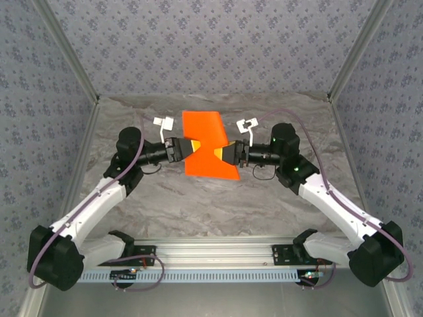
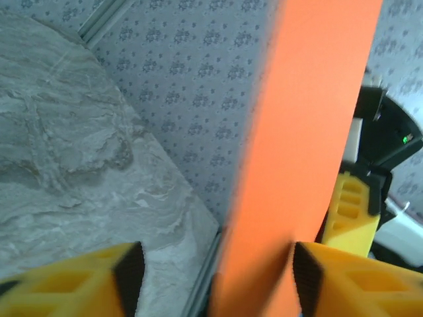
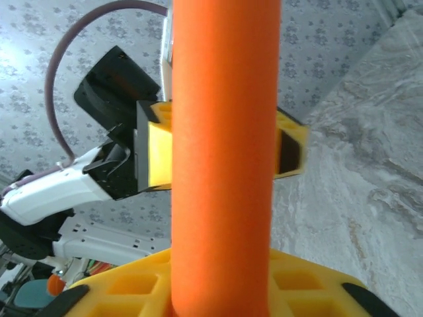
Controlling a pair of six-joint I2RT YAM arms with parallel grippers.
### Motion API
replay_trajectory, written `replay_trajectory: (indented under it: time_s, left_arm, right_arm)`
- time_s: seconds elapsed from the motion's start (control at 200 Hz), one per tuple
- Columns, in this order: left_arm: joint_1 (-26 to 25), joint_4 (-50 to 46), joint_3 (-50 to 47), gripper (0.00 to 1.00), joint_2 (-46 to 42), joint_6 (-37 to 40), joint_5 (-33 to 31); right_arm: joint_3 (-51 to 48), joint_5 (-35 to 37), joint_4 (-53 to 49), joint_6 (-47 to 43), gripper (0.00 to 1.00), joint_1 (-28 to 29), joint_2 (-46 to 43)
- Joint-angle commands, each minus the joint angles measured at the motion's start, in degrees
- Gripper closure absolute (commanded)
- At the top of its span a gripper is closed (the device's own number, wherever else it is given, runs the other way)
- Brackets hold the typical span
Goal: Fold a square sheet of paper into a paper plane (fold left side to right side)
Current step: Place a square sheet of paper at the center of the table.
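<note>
A grey marbled table [image 1: 218, 211] lies under me, closed in by walls [image 1: 198, 46] of patterned blue-grey wallpaper. My two arms meet over its middle, wrists facing each other. Between them is the orange sheet of paper [image 1: 203, 125]. Its side edges run nearly straight, and from above it widens toward my bases.

My left gripper [image 1: 180, 150] is at the sheet's left side. In its wrist view its yellow fingers [image 2: 73, 284] stand apart. The paper runs up between them against one finger, and table shows between the paper and the other.

My right gripper [image 1: 229, 154] is at the sheet's right side, opposite. In its wrist view the paper rises as a broad orange band in front of its yellow finger [image 3: 132, 294] and hides the jaws. I cannot tell whether they clamp the sheet.
</note>
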Motion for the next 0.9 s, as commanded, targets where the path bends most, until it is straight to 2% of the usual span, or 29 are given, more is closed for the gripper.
replay_trajectory:
  time_s: [0.0, 0.065, 0.1, 0.165, 0.24, 0.37, 0.535, 0.6, 0.685, 0.829, 0.894]
  left_arm:
    - [-0.3, -1.63, 1.81, 0.8, 0.48, 2.59, -1.33]
    - [-0.29, -3.41, 0.99, 0.92, 1.15, 3.81, -2.32]
    - [-0.26, -4.08, 0.51, 0.94, 1.69, 4.36, -2.73]
    - [-0.32, -5.29, -0.68, 0.97, 3.07, 5.15, -3.61]
    - [-0.2, -6.54, -2.21, 0.98, 5.26, 5.86, -4.85]
    - [-0.31, -6.8, -5.03, 0.98, 10.17, 6.31, -7.17]
    - [-0.31, -6.61, -7.0, 0.97, 18.74, 6.89, -10.85]
    - [-0.26, -6.15, -7.02, 0.97, 22.39, 7.11, -11.44]
    - [-0.22, -5.28, -7.0, 0.97, 26.13, 7.07, -12.81]
    - [-0.2, -5.53, -6.24, 0.96, 29.75, 7.36, -13.72]
    - [-0.25, -6.43, -5.89, 0.96, 30.36, 7.72, -13.95]
  right_arm:
    - [1.71, 3.26, -7.37, -4.54, 0.59, -0.86, -1.29]
    - [2.03, 6.73, -12.94, -6.97, 0.52, -1.75, -1.68]
    - [2.02, 9.05, -15.85, -8.17, 0.45, -2.37, -1.86]
    - [2.47, 14.11, -21.69, -10.59, 0.37, -3.48, -2.09]
    - [2.56, 19.79, -27.62, -12.66, 0.28, -4.75, -2.09]
    - [1.65, 27.26, -32.83, -14.3, 0.18, -6.18, -1.74]
    - [-1.01, 30.01, -33.11, -14.18, 0.14, -6.47, 0.53]
    - [-2.11, 29.29, -31.7, -12.86, 0.17, -6.4, 2.32]
    - [-3.71, 27.76, -28.73, -11.11, 0.28, -6.21, 5.38]
    - [-5.71, 25.88, -21.71, -7.03, 0.59, -5.19, 12.62]
    - [-5.67, 26.26, -19.82, -5.68, 0.69, -4.28, 16.42]
